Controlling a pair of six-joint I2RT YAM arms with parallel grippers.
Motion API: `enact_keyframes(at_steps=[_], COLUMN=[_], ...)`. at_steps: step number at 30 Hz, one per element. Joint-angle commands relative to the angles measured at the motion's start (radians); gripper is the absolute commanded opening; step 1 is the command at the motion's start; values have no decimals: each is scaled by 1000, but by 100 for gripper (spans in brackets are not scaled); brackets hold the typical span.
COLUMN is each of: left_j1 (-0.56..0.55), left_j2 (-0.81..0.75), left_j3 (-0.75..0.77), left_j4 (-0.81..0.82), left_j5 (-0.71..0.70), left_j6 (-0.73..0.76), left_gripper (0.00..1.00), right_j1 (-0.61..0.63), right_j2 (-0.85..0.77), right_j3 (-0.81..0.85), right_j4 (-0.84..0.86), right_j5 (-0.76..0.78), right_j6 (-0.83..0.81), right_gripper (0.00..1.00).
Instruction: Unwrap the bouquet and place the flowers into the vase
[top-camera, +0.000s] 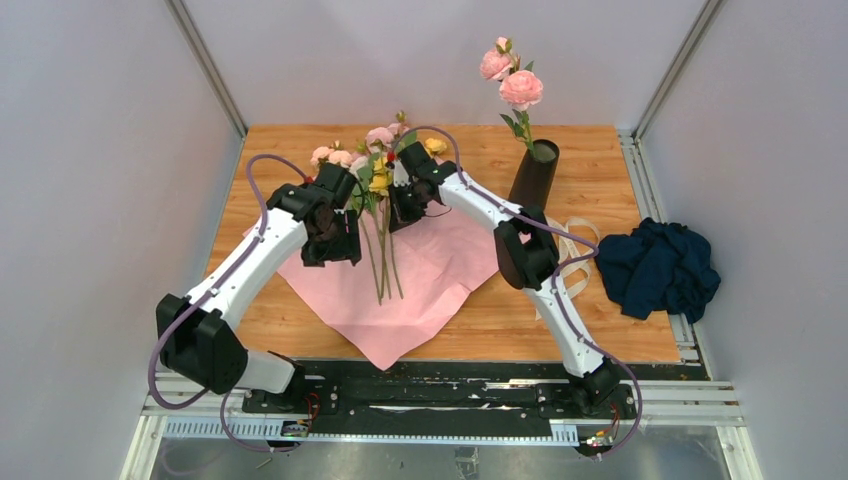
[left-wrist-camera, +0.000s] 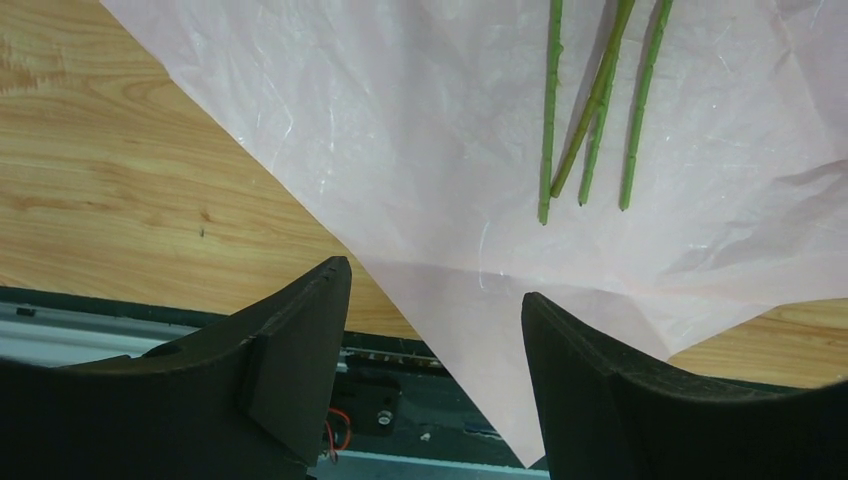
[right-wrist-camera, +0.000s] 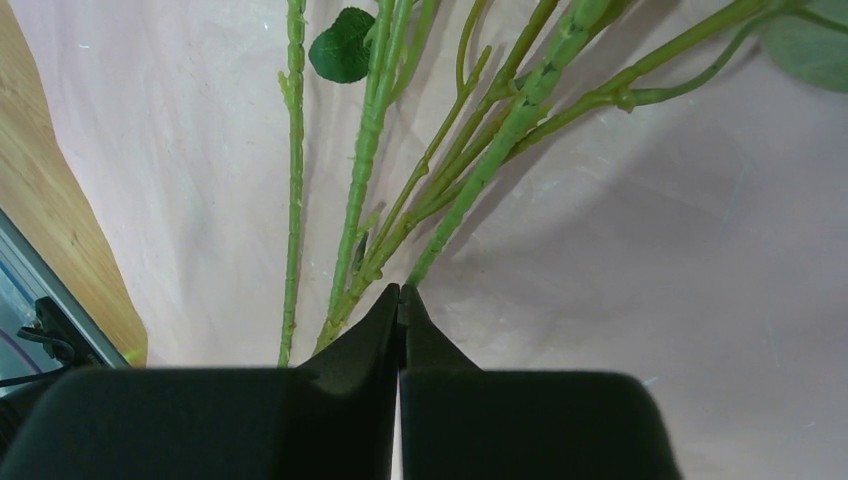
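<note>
Flowers (top-camera: 378, 182): lying on spread pink wrapping paper (top-camera: 440, 270), stems just at 12 o'clock of the right gripper (right-wrist-camera: 400, 290), jaws pressed tip to tip, nothing visibly between; left gripper (left-wrist-camera: 435, 278) agape, stem ends at its 1 o'clock; black vase (top-camera: 533, 178) at the blooms' 3 o'clock.

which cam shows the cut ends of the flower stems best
Left wrist: the four cut ends of the flowers lie close up and clear on the pink wrapping paper. Top external shows the stems whole but small. Right wrist shows only their middles, which run out of sight behind the right gripper.
</note>
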Motion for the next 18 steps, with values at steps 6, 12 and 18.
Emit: enact_keyframes(at_steps=[6,12,18], left_j1=[6,6,6], left_j2=[46,33,21], left_j3=[21,18,-15], left_j4=[63,63,63], left_j5=[38,29,28], left_j6=[11,8,3], left_gripper=[71,71,71], right_j1=[10,8,-2], right_j2=[-84,20,39], right_j3=[-20,80,62], right_j4=[-26,-72,-67], right_j5=[59,63,65], right_j6=[-36,-57,-60], right_gripper=[25,46,46])
